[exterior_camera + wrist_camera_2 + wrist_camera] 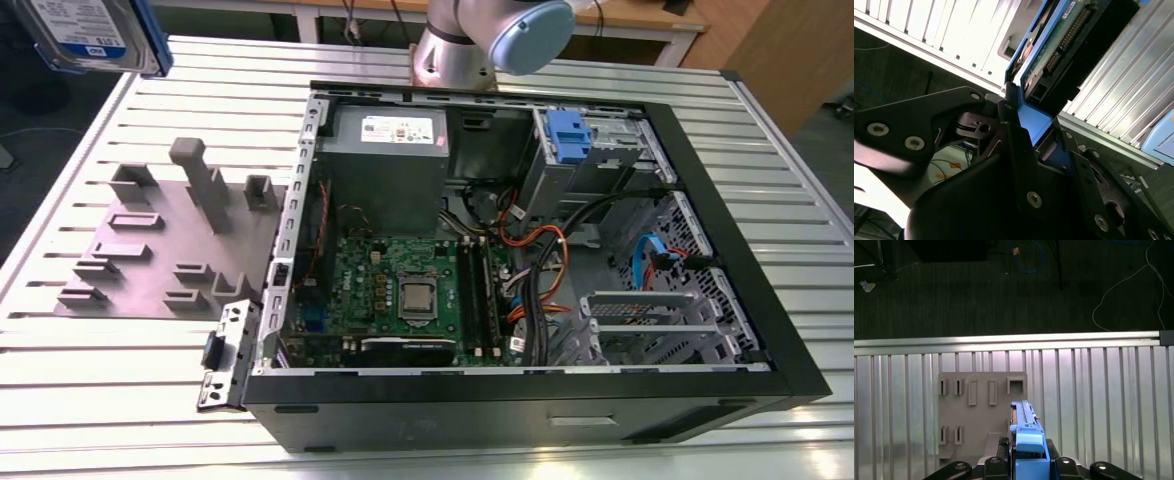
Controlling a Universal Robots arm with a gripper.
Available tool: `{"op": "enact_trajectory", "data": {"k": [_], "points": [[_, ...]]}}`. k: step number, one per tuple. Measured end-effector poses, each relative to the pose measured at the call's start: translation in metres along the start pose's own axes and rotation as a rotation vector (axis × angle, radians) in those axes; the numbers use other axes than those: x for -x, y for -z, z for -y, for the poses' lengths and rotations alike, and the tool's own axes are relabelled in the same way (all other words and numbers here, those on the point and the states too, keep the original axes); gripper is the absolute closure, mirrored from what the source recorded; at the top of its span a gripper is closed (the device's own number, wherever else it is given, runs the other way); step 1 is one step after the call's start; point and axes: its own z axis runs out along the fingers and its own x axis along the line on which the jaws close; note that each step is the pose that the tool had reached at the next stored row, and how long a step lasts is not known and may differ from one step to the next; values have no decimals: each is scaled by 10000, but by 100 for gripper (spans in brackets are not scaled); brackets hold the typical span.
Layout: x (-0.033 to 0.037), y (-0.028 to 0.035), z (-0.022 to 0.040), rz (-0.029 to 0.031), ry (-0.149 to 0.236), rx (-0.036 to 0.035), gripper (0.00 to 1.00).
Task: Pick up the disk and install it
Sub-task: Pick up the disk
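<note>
End effector (1029, 462) on disk (1023, 416) edges, above table (1094, 390)

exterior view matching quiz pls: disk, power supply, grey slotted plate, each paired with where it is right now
1 disk
2 power supply
3 grey slotted plate

A flat on the table, at the exterior view's left of the case
B inside the case, near the arm's base
C clamped in the gripper

Pairs: 1-C, 2-B, 3-A
</note>
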Motion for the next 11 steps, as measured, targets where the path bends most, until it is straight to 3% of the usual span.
{"op": "enact_trajectory", "data": {"k": [3,11], "points": [[-26,1,4,0,1,-1,64],[-21,2,110,0,0,3,64]]}}
